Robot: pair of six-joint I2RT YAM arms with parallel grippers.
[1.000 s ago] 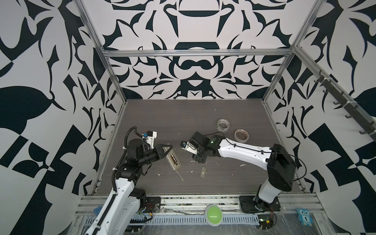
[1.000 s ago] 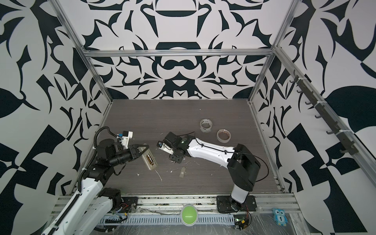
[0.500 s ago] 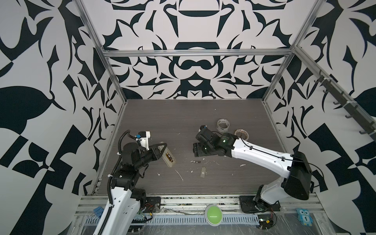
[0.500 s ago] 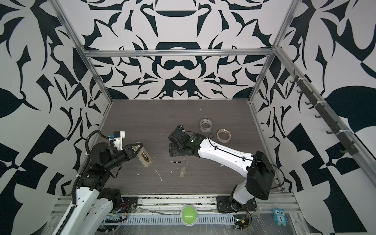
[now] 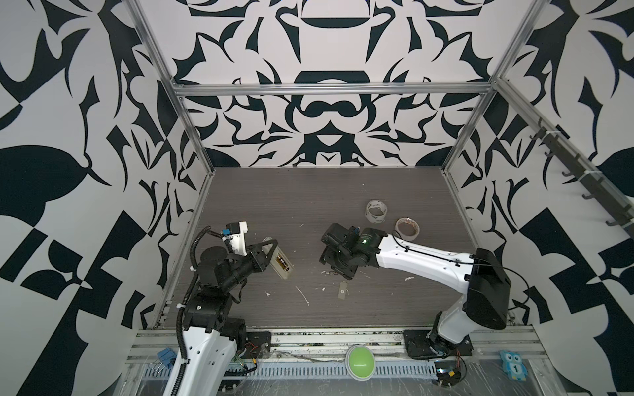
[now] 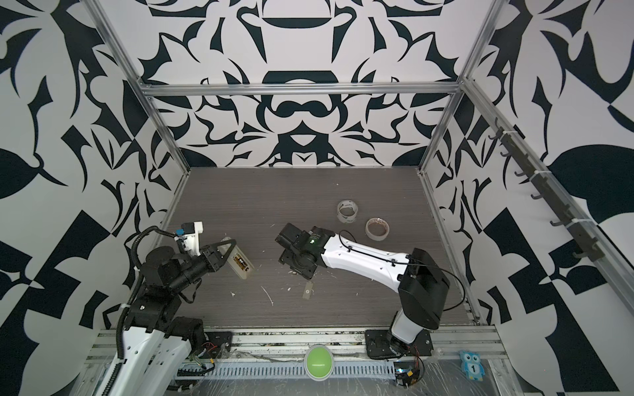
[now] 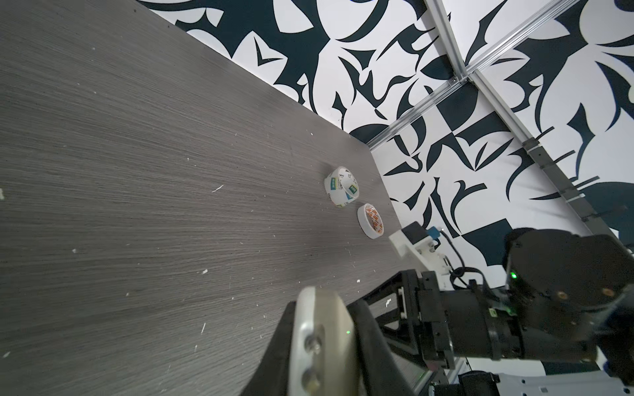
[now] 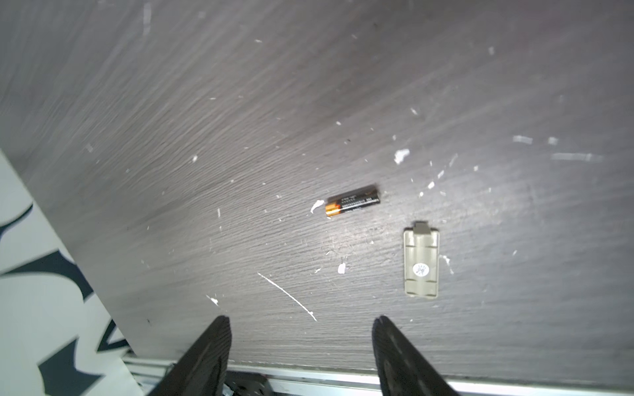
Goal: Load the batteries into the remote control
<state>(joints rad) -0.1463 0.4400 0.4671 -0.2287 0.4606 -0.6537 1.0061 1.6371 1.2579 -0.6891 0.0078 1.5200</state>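
Observation:
The remote control (image 5: pixel 282 266) is held tilted above the table's left side, pale back up, with my left gripper (image 5: pixel 270 254) shut on it. Its battery compartment is open and something gold and dark shows inside. In the left wrist view the remote's end (image 7: pixel 322 343) fills the space between the jaws. One of the batteries (image 8: pixel 353 204), black with a gold end, lies on the table; in a top view this battery (image 5: pixel 331 273) sits just beside my right gripper (image 5: pixel 338 269). That right gripper (image 8: pixel 300 322) hangs open and empty above the table, short of the battery.
The beige battery cover (image 8: pixel 421 262) lies flat near the battery; in a top view the cover (image 5: pixel 342 291) is toward the front. Two tape rolls (image 5: pixel 376 211) (image 5: pixel 407 229) stand at the back right. White scraps litter the table. A green button (image 5: pixel 359 356) sits on the front rail.
My right gripper has turned and its jaws have spread. My left arm has pulled the remote back to the left.

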